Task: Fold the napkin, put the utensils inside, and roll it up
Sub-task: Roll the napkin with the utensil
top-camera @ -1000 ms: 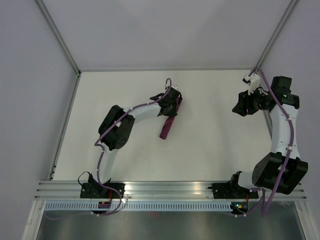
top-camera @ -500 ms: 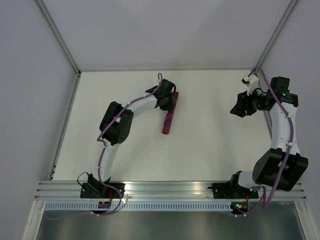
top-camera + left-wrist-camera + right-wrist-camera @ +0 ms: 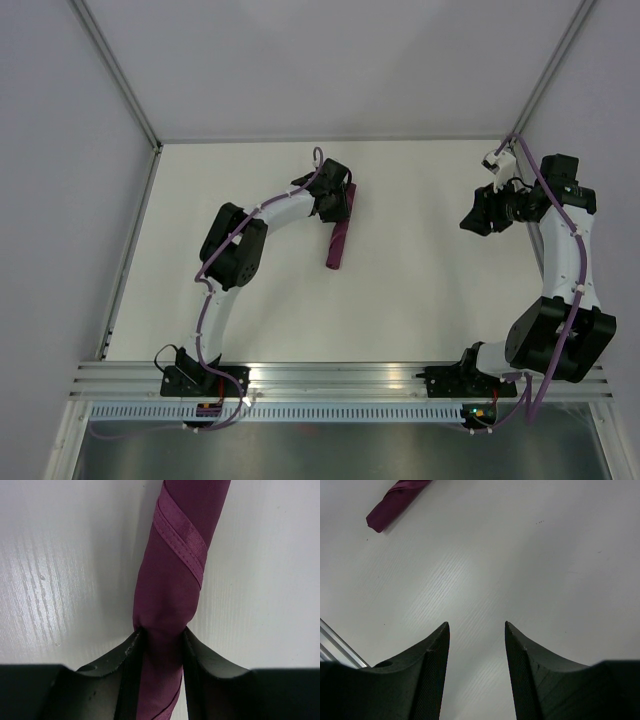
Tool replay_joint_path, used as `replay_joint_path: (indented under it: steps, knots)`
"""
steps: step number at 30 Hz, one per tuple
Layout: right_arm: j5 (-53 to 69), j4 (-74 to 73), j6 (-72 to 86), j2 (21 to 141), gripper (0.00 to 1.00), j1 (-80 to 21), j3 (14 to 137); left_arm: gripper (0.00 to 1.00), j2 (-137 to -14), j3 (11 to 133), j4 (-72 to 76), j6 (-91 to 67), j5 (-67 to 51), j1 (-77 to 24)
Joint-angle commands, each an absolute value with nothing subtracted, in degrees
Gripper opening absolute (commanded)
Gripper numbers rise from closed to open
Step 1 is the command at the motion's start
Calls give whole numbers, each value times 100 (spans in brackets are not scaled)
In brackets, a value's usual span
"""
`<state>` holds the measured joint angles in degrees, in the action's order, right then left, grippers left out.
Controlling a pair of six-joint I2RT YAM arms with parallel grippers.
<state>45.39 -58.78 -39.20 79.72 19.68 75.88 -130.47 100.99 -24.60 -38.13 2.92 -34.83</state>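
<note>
From above, the napkin (image 3: 337, 243) lies as a tight roll near the middle of the white surface (image 3: 420, 290). Its long axis runs from far to near and leans a little, so the near end points toward the left arm's side. The left pincer (image 3: 340, 205) sits over the far end of the roll. The right pincer (image 3: 472, 222) hangs well apart from it on the right side, with bare surface between them. A metal rail (image 3: 340, 378) crosses the near edge.

In the left wrist view the napkin (image 3: 172, 575) runs straight away from the camera and tilts slightly to the right at its far part. A stitched hem band winds slantwise around it. The left pincer (image 3: 161, 632) is pinching the roll: both black fingers (image 3: 131, 652) touch its sides, and the cloth narrows where they press. White surface lies on either side.

In the right wrist view the right pincer (image 3: 476, 625) is spread, with only surface (image 3: 530, 555) between its tips. One blunt end of the napkin (image 3: 395, 502) shows in the upper left corner, well apart from the tips and pointing down-left. A bit of the rail (image 3: 332, 647) shows at the lower left edge.
</note>
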Motion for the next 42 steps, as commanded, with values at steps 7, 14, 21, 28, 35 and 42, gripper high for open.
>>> replay_joint_path:
  steps: [7,14,21,28,35,42]
  knots:
    - [4763,-5985,-4104,8016,54,1986,7567,47,-13280,9861,-3340,-3648,527,-3463]
    - [4764,-6047,-4184,7981,54,1986,7559,51,-13237,9765,-3357,-3463,588,-3472]
    - [4790,-6064,-4201,8007,54,1986,7559,66,-13017,9773,-3489,-3209,1010,-3524]
    - [4808,-6091,-4227,8051,54,1986,7559,87,-12981,9879,-3647,-3006,1309,-3560]
    - [4790,-6108,-4271,8086,54,1986,7559,87,-12981,9923,-3709,-2918,1371,-3568]
    - [4764,-6100,-4280,8121,54,1986,7532,87,-12964,9984,-3753,-2655,1398,-3568]
